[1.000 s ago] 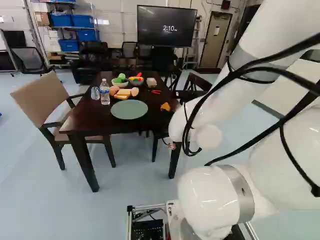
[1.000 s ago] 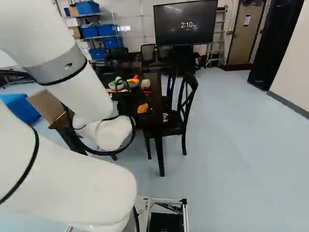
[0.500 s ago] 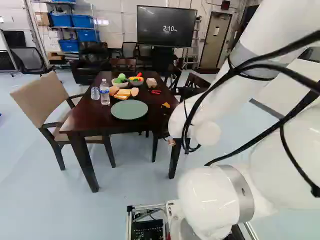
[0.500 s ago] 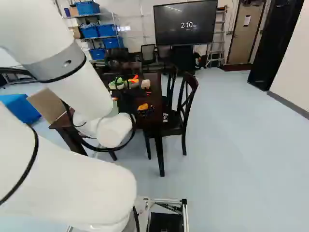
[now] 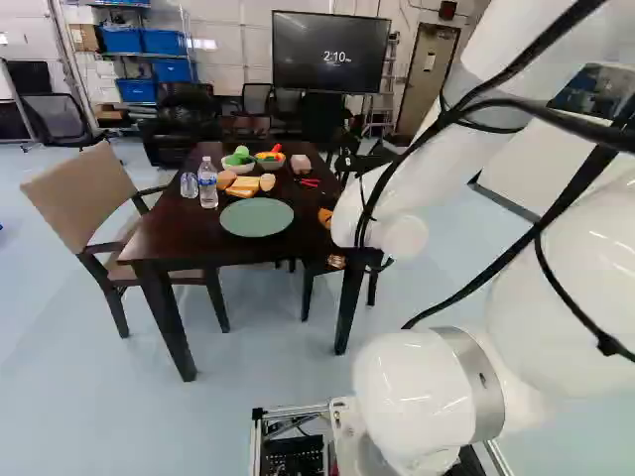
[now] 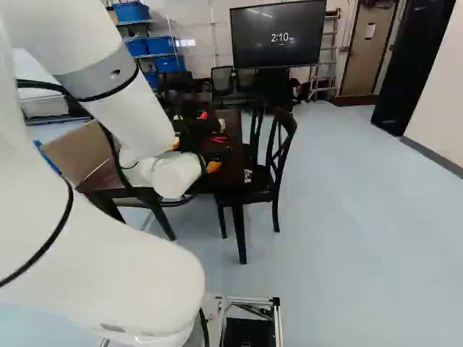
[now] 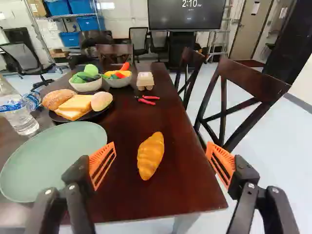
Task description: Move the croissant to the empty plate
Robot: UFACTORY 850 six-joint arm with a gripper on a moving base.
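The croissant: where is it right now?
In the wrist view, the croissant lies on the bare tabletop, ahead of and between the open gripper's fingers, beside the green plate.

On the table [image 5: 159, 238] ahead of you, the near plate [image 7: 48, 161] lies left of the croissant [image 7: 150, 156], which rests on the tabletop between that plate and the table's right edge. Just behind the near plate you have a bread plate [image 7: 100, 114] holding buns [image 7: 57, 99] and sliced bread [image 7: 76, 103], with a water bottle [image 5: 207, 183] standing left of it. Two bowls of food [image 7: 87, 87] sit side by side behind the bread plate. Right of them is a carton [image 7: 145, 79], with pliers [image 7: 147, 101] before it. You see an armchair [image 5: 84, 198] left of the table, chairs [image 7: 234, 97] along its right, and a screen [image 5: 332, 52] beyond.
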